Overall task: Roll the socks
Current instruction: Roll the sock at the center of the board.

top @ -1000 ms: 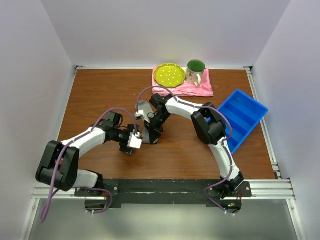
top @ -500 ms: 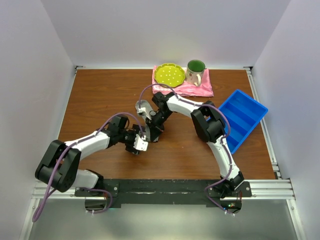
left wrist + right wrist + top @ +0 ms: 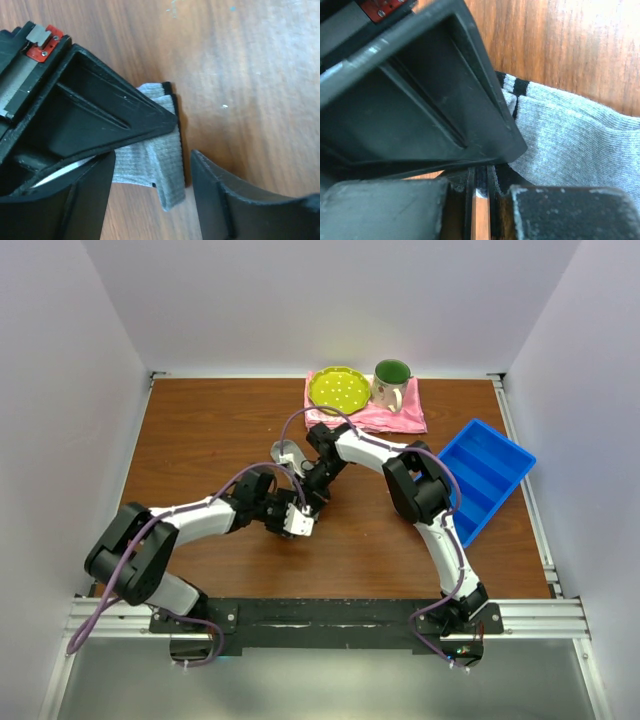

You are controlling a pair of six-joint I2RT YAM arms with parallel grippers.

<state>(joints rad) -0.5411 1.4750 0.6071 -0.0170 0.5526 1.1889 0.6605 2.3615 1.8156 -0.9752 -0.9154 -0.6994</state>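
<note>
Right gripper (image 3: 480,187) is clamped shut on the grey sock (image 3: 570,135); left gripper (image 3: 152,162) is part-open, its fingers straddling the sock's end.

Grey knitted sock (image 3: 284,453): mostly out of your sight.
From above, the two wrists cover all but a small patch of it. In the right wrist view it runs off the right edge, and the right gripper (image 3: 481,200) pinches its fabric. In your left wrist view that gripper's black finger (image 3: 105,115) hides the sock's far end.
</note>
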